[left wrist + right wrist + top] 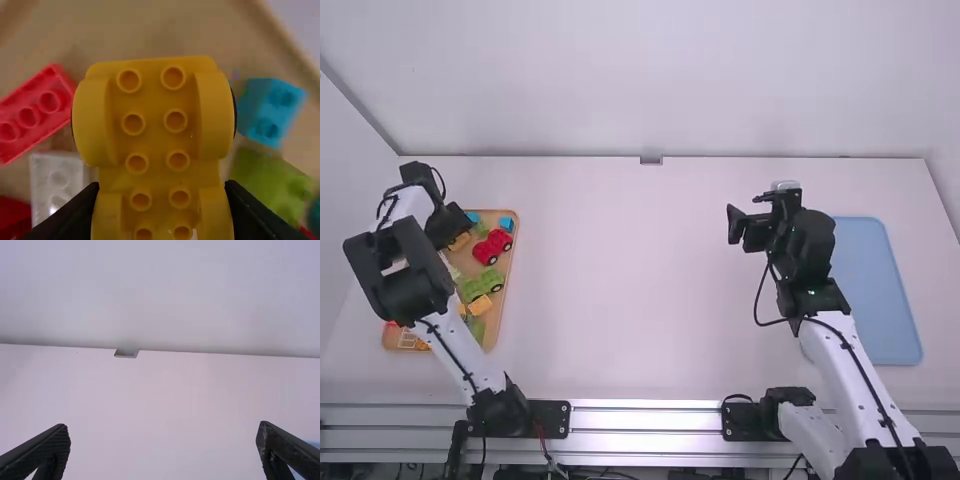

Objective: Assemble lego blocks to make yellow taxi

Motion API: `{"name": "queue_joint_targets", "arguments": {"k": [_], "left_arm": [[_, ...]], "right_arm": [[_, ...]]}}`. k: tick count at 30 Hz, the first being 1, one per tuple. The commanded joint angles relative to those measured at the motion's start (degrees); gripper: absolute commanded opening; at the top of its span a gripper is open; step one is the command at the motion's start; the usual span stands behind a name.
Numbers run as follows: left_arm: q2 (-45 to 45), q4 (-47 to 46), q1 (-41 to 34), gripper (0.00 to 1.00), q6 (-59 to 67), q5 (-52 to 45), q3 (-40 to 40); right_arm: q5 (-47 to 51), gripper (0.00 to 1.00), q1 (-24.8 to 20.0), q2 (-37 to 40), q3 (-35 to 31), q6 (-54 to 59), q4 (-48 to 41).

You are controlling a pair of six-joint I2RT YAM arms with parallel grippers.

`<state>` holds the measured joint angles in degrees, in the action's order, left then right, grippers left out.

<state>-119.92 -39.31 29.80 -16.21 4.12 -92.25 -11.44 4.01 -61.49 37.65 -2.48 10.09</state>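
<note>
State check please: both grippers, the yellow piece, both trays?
Left gripper: shut on the yellow piece
Right gripper: open, nothing between its fingers
Yellow piece: held, studded side facing the wrist camera
Wooden tray: holding loose toy pieces
Blue tray: flat on the table

Pale wall [650, 80] behind white tbl [640, 280]; sm. notch [651, 160] nr mid of back edge.

Blocks [481, 286] in the left-hand tray [498, 318]
</note>
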Motion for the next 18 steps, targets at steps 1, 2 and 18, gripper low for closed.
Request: {"name": "queue_joint_targets", "arguments": {"k": [1, 2, 18], "left_arm": [[8.13, -2.40, -3.45, 0.47, 6.23, -0.24, -1.20], [9.25, -3.63, -4.72, 0.46, 8.31, -0.44, -1.11], [18.67, -7.78, -39.65, 0.30, 49.57, -6.88, 12.81]], "right_arm": [[-0.81, 0.98, 0.17, -0.24, 2.14, -0.44, 0.04], [-0.79, 0.98, 0.17, -0.24, 2.14, -0.83, 0.00], [-0.76, 0.98, -1.40, 5.90, 2.14, 1.38, -2.84]]}}
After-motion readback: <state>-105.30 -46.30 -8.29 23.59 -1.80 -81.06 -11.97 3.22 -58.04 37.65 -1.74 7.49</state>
